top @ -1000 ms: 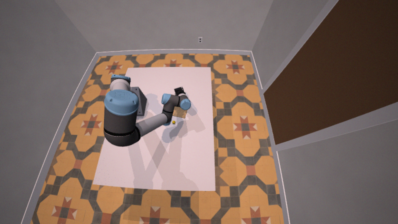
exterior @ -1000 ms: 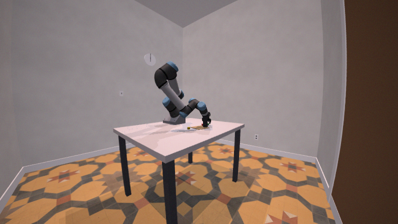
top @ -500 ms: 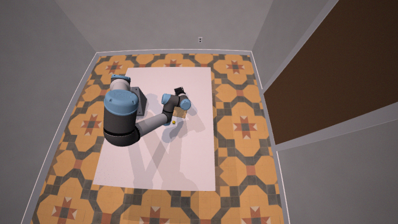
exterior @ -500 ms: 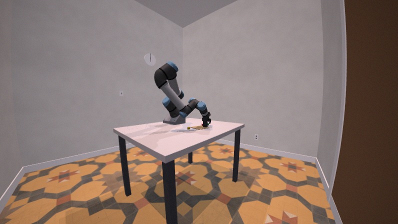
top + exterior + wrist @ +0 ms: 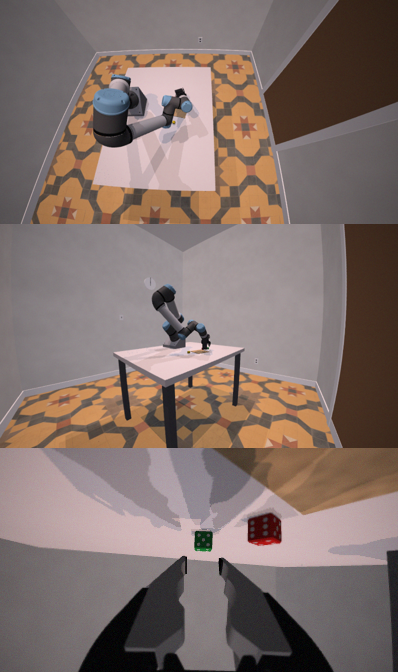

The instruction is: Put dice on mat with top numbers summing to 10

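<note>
Claw (image 5: 202,564): fingers narrowly parted, gripping nothing, lined up on the green die (image 5: 203,541), probably to grab it.
Dice: green and red die (image 5: 264,528) on the worktop (image 5: 75,513), off the mat (image 5: 320,475); yellow die (image 5: 173,121) beside the mat.
</note>
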You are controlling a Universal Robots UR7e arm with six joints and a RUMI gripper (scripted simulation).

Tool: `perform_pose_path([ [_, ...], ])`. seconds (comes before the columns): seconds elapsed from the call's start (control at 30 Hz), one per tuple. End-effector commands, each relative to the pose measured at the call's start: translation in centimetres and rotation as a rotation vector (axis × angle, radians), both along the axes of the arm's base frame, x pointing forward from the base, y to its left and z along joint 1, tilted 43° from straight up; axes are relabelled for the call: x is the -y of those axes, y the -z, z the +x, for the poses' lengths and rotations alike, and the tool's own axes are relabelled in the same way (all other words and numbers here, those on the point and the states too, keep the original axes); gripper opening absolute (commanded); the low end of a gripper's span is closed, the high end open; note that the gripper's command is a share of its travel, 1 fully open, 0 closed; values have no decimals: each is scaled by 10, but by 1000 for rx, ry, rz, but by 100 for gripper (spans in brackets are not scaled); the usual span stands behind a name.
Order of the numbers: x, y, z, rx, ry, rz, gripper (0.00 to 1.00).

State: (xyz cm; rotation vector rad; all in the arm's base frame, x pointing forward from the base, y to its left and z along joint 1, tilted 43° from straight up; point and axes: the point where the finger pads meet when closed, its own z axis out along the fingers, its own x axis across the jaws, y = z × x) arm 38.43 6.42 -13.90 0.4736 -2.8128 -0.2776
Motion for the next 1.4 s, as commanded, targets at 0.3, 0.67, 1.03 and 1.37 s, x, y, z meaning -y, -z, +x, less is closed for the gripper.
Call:
perform_pose_path([
  [0.3, 1, -14, 4, 0, -1, 0, 21],
  [0.67, -18, -35, 2, 0, -1, 0, 21],
  [1.03, -39, -58, 0, 0, -1, 0, 21],
  [1.37, -39, -58, 0, 0, -2, 1, 21],
])
